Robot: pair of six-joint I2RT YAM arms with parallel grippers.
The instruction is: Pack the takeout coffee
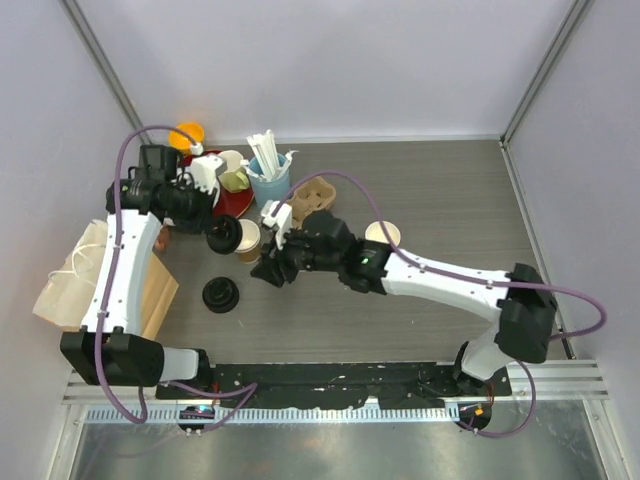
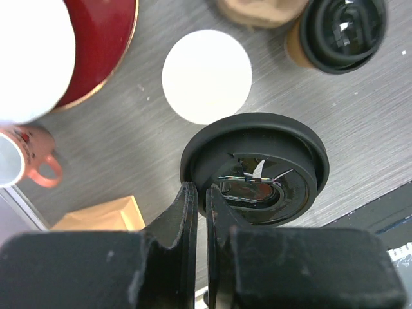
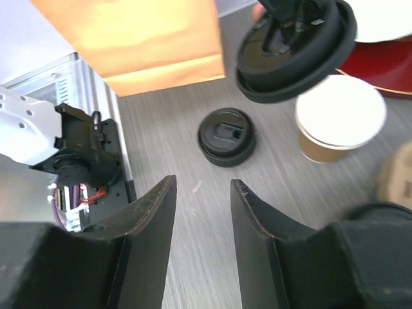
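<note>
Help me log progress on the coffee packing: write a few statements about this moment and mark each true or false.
1. The left claw is shut on the rim of a black lid. True.
2. The right claw grips the open paper cup. False: its jaws are open and empty, and the cup stands apart from it.
3. A second black lid lies on the table. True.
4. The open paper cup already wears a lid. False: its pale inside shows, and the held lid hangs beside it.
5. The paper bag lies by the right arm's base. False: it lies on the left arm's side.
</note>
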